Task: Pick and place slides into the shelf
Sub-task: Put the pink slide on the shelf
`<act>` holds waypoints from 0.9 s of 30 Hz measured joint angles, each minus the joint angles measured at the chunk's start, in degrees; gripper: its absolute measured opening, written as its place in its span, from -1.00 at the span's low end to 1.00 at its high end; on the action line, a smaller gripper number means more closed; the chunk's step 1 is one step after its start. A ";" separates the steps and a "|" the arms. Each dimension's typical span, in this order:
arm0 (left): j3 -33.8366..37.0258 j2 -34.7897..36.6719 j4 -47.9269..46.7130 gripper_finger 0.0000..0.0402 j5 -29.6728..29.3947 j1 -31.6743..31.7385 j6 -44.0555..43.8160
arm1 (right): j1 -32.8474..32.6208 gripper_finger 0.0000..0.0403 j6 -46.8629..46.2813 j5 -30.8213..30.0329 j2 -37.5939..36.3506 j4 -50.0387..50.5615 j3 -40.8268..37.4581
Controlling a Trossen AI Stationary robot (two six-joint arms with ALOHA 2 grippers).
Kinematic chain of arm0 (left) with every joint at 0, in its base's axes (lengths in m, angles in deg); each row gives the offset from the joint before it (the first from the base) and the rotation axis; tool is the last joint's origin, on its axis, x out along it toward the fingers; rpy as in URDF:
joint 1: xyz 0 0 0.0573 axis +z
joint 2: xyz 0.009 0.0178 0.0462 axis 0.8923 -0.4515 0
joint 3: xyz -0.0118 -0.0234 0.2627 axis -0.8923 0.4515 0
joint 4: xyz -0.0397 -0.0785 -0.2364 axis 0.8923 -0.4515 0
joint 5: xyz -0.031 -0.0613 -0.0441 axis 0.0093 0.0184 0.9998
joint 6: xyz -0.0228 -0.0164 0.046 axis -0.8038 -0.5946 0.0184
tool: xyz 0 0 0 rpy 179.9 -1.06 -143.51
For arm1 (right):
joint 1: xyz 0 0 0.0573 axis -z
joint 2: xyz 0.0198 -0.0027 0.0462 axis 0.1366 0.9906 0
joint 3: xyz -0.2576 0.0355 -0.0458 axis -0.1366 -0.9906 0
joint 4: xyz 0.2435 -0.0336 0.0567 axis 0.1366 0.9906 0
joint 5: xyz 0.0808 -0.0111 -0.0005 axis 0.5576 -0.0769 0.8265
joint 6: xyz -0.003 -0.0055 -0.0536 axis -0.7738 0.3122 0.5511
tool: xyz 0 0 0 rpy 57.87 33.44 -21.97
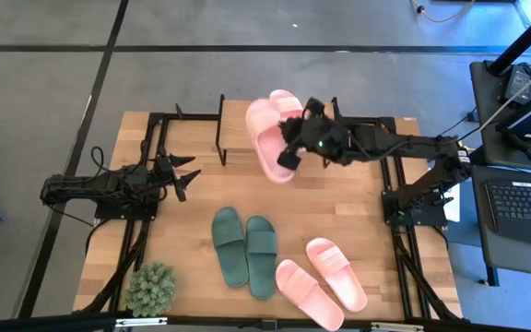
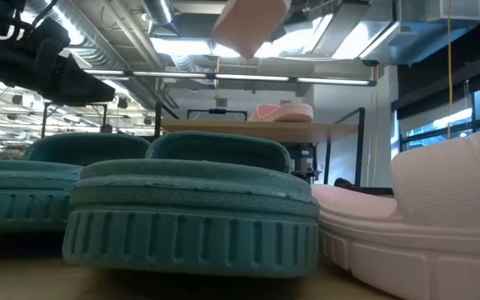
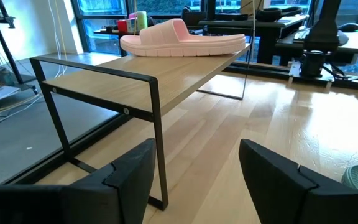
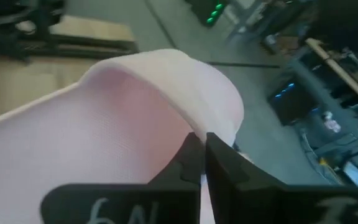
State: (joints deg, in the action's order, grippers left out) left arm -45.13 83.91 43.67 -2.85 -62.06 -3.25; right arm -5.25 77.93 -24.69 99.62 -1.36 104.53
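My right gripper (image 1: 289, 157) is shut on a light pink slide (image 1: 267, 140), holding it in the air over the shelf (image 1: 236, 138), a small rack with a light wooden top board (image 3: 166, 74) and black frame. A second pink slide (image 1: 289, 100) lies sole down on that board, also seen as the pink slide (image 3: 179, 38) in the left wrist view. Two dark green slides (image 1: 245, 249) and two pink slides (image 1: 321, 281) lie on the near part of the table. My left gripper (image 1: 187, 175) waits open, left of the shelf. My right gripper pinches a thin pink wall of the slide (image 4: 202, 177) between its two fingers (image 4: 188, 155); it looks like the strap's edge, though the fingers hide most of it. The slide is lifted clear and hangs tilted, high above the table in the low view (image 2: 248, 25).
A small green plant (image 1: 150, 288) stands at the near left corner of the table. Black arm mounts sit at the left edge (image 1: 123, 198) and right edge (image 1: 413, 203). Bare wood lies between the shelf and the slides on the table. Desks and screens stand beyond the table's right side.
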 joint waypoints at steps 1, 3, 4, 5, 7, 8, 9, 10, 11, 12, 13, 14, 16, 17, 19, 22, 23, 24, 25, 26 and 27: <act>0.00 0.00 0.00 0.12 0.00 0.00 0.00 | 0.99 -0.96 0.58 0.01 0.00 -1.11 0.00; 0.00 0.00 0.00 0.12 0.00 0.00 0.00 | 2.92 -0.96 2.19 0.03 0.00 -3.01 0.00; 0.00 0.00 0.00 0.12 0.00 0.00 0.00 | 3.74 -0.96 3.30 0.06 0.00 -3.80 0.00; 0.00 0.00 0.00 0.12 0.00 0.00 0.00 | 4.53 -0.96 4.08 0.04 0.00 -4.62 0.00; 0.00 0.00 -0.02 0.12 0.00 0.00 0.00 | 5.90 -0.96 5.76 0.04 0.00 -6.26 0.00; 0.00 0.00 -0.04 0.12 0.00 0.00 0.02 | 6.49 -0.96 6.73 0.00 0.00 -7.01 0.00; 0.00 0.00 -0.06 0.12 0.00 0.00 0.01 | 7.00 -0.96 7.83 0.00 0.00 -7.81 0.00; 0.00 0.00 -0.08 0.12 0.00 0.00 0.02 | 7.43 -0.96 8.81 0.02 0.00 -8.67 0.00; 0.00 -0.01 -0.10 0.12 0.00 0.00 0.02 | 7.85 -0.96 9.77 0.03 0.00 -9.55 0.00; 0.00 0.00 -0.11 0.12 0.00 0.00 0.02 | 8.17 -0.96 10.73 0.06 0.11 -10.51 0.00; 0.00 0.00 -0.11 0.12 0.00 0.00 0.02 | 8.47 -0.96 11.35 0.02 0.47 -12.02 0.02; 0.00 0.00 -0.11 0.12 0.00 0.00 0.02 | 8.69 -0.96 12.53 0.02 0.85 -13.33 0.09; 0.00 0.00 -0.11 0.12 -0.02 0.00 0.04 | 9.04 -0.96 15.04 0.03 2.35 -14.46 0.66; 0.00 0.00 -0.11 0.12 -0.03 0.00 0.04 | 9.18 -0.96 16.06 0.07 3.56 -14.65 1.67; -0.01 0.00 -0.12 0.12 -0.19 0.00 0.04 | 9.42 -0.96 16.95 0.07 6.45 -12.77 4.53; -0.02 0.00 -0.26 0.12 -1.21 0.00 0.04 | 10.10 -0.96 17.04 0.15 11.66 -7.95 11.17; -0.04 0.00 -0.46 0.12 -1.39 0.00 0.04 | 10.38 -0.96 17.00 0.15 13.39 -5.91 13.69; -0.06 0.00 -0.64 0.12 -1.40 0.00 0.04 | 10.64 -0.96 16.91 0.15 15.11 -3.77 16.21; -0.07 0.00 -0.73 0.12 -1.42 0.00 0.04 | 10.93 -0.96 16.85 0.13 16.92 -1.72 18.79; -0.07 0.00 -0.76 0.12 -1.42 0.00 0.04 | 11.20 -0.96 16.87 0.13 18.57 0.36 21.20; -0.07 0.00 -0.78 0.12 -1.42 0.00 0.04 | 11.40 -0.96 16.82 0.09 20.18 2.50 23.39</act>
State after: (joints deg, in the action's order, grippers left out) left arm -45.19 83.91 42.89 -4.28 -62.06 -3.21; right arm 6.15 94.75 -24.60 119.80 1.15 127.92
